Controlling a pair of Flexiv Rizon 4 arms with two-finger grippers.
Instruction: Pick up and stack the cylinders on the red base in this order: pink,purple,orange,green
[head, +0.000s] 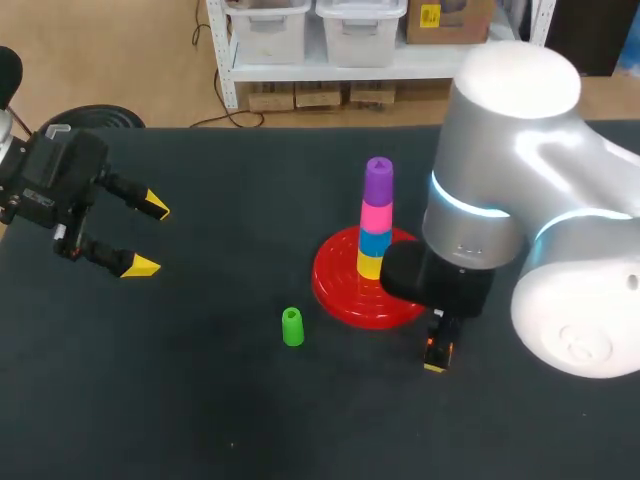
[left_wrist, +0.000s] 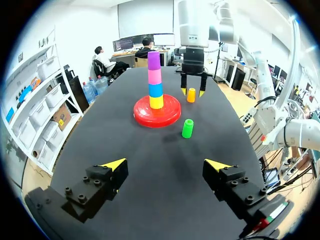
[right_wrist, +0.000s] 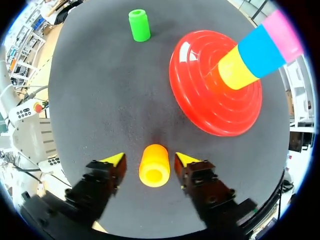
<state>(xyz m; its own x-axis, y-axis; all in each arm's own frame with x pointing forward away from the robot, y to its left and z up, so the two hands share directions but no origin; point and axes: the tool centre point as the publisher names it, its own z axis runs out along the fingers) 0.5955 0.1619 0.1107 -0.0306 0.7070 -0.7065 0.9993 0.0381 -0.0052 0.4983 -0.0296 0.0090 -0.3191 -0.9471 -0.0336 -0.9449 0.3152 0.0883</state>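
Nearest, the right gripper points down at the dark surface. Its yellow-tipped fingers are spread either side of a small upright orange plastic cylinder, with narrow gaps. To the left stands a green plastic cylinder. Behind it, the round red base carries a stack: yellow cylinder, blue cylinder, pink cylinder, purple cylinder on top. Well left, the left gripper hangs spread, holding nothing.
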